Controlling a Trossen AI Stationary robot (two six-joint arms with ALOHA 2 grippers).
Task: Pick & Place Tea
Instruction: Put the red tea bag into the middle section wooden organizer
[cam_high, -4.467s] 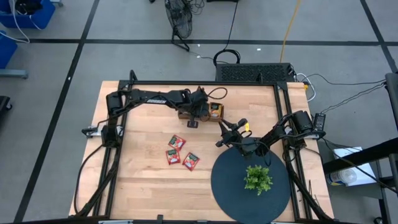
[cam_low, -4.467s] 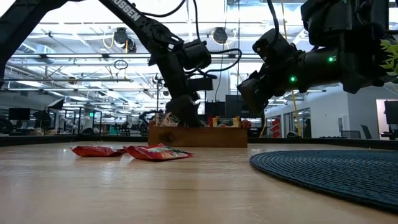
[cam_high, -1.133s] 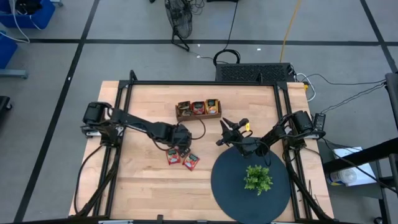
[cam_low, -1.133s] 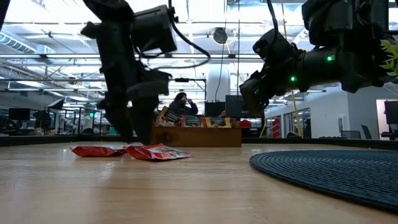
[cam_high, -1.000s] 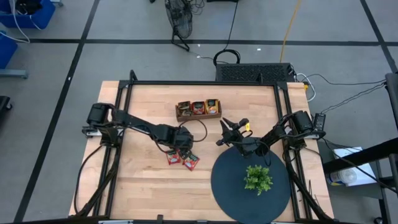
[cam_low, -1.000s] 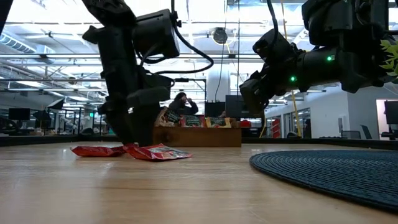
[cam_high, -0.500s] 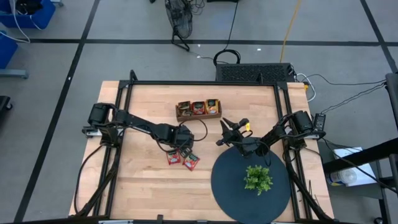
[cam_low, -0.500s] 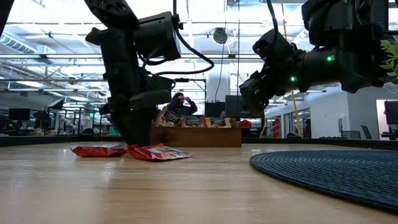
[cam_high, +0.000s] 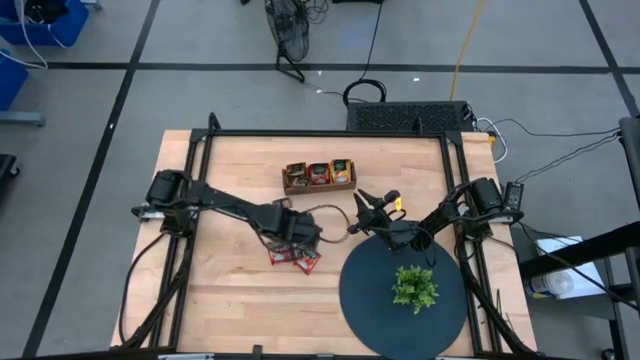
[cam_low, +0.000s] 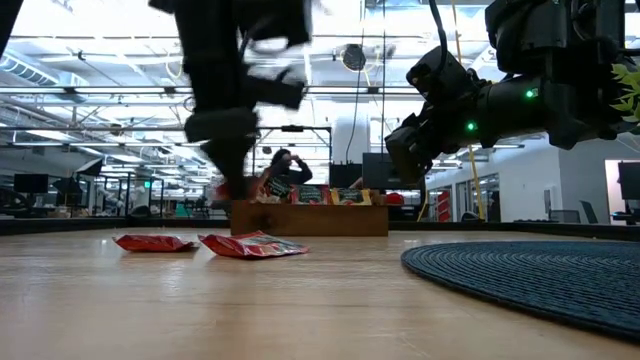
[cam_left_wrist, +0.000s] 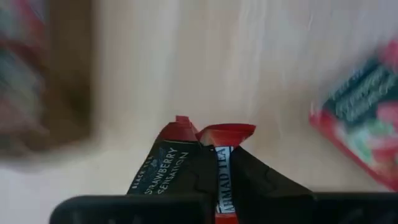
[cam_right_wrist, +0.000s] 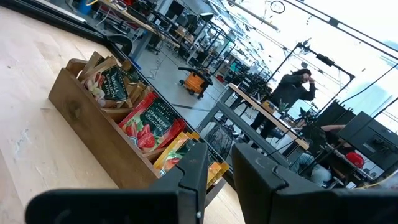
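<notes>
Wood table (cam_high: 230, 290) — red tea sachet (cam_left_wrist: 225, 135) gripper-held (cam_left_wrist: 214, 180)

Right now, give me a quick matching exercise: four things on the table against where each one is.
Things:
1. left tool
2. right tool
3. wooden tray
4. plant

Places or states:
A. on the dark round mat
B. at the far side of the table, sachets standing in its compartments
C. lifted off the table, shut on a red sachet
D. waiting above the table between the tray and the mat, holding nothing

Pairs: 1-C, 2-D, 3-B, 4-A
</notes>
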